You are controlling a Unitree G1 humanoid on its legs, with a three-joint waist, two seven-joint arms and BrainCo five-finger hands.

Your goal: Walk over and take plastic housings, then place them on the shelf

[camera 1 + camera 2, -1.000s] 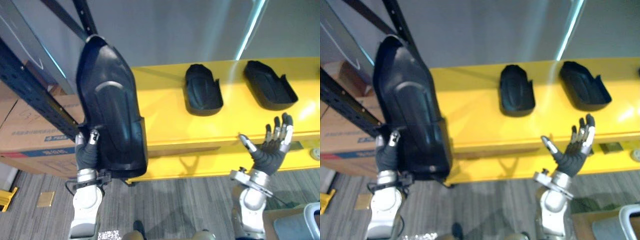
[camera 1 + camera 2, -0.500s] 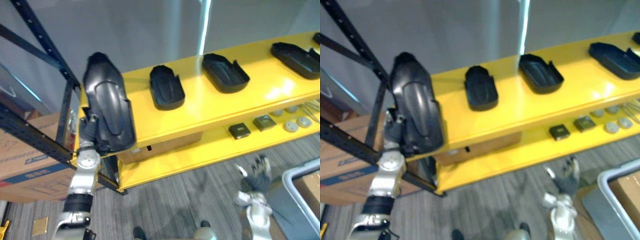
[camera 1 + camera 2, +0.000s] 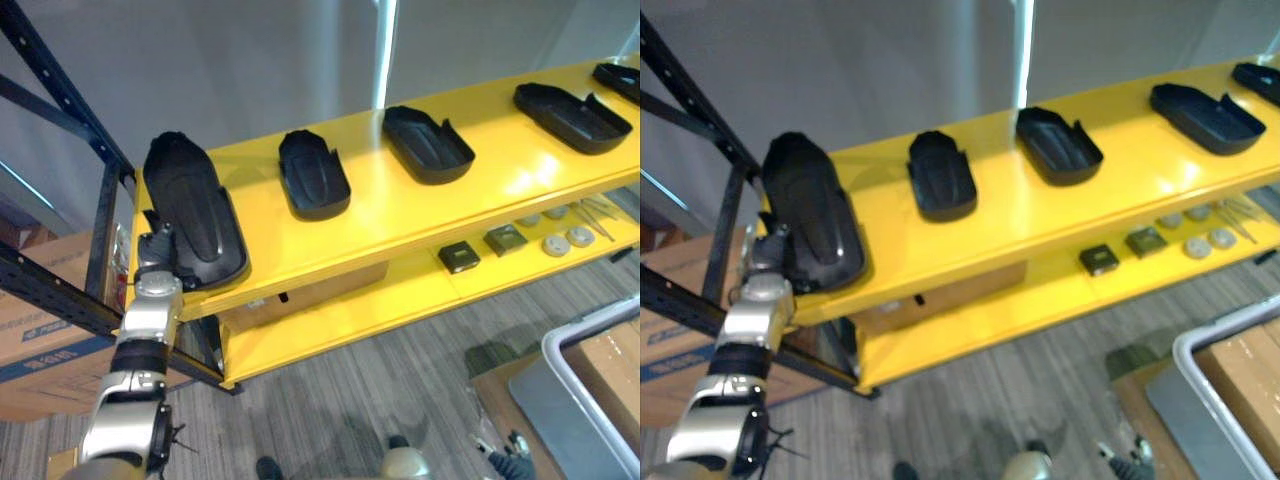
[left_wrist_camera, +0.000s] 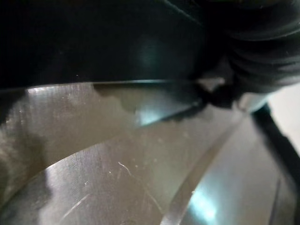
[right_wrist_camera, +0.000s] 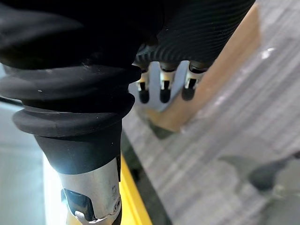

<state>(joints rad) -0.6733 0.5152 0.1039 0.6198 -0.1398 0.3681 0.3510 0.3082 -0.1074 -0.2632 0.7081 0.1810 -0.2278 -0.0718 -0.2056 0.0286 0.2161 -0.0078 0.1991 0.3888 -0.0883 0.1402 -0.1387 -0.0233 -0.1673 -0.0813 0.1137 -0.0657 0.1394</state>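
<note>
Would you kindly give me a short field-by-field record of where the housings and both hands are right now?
leftmost housing: black, resting on the yellow top shelf's left end
left hand: at that housing's near end
right hand: open, empty, down near the floor
other housings: four, spaced along the shelf to its right

fairly bright, even light from overhead on the yellow shelf [image 3: 500, 180]. a white vertical streak [image 3: 385, 50] runs down the grey wall [image 3: 250, 70] behind it, w/ pale glare on the shelf top toward its right end. the housings [image 3: 428, 145] on it read near-black; the housing at its left end [image 3: 195, 210] shows a faint sheen. soft shadow under the top board, and the floor [image 3: 350, 400] in front of the shelf is dimmer. left wrist view is v. dark, w/ light streaks on a glossy surface [image 4: 140, 178]. right wrist view has blown-out white beside the shelf's yellow edge.
</note>
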